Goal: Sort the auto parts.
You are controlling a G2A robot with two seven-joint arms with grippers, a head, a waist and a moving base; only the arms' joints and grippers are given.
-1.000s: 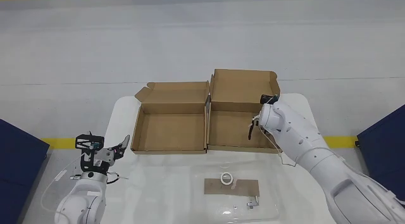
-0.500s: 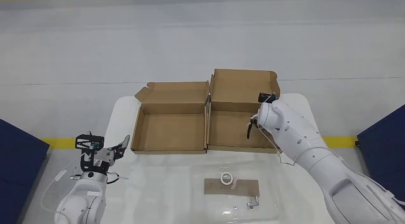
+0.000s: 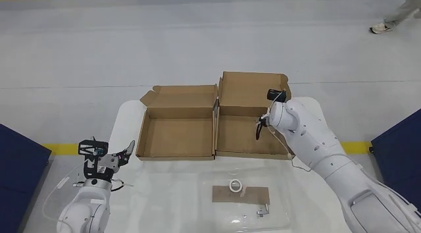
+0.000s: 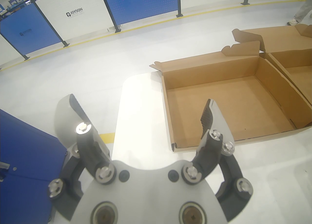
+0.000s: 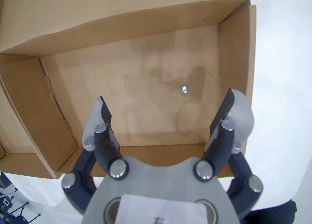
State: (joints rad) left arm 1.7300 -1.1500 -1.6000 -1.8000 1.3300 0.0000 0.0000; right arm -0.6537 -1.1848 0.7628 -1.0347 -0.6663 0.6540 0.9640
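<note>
Two open cardboard boxes stand side by side at the table's far side: the left box [image 3: 176,131] [image 4: 231,103] is bare inside, and the right box [image 3: 245,126] [image 5: 126,83] has one small metal bolt [image 5: 184,89] lying on its floor. My right gripper [image 5: 168,100] [image 3: 258,128] hangs open above the right box, with the bolt just beyond its fingertips and nothing between them. My left gripper [image 4: 141,102] [image 3: 113,156] is open and holds nothing, at the table's left edge, short of the left box. A white ring [image 3: 235,185] and a small metal part [image 3: 263,211] lie nearer the front.
The white ring rests on a flat brown cardboard strip [image 3: 250,195] on the white table [image 3: 171,187]. The boxes' raised flaps [image 3: 253,88] stand along the far side. Blue panels flank the table on both sides.
My right gripper has shifted slightly toward the far side of the right box. The left arm has not moved.
</note>
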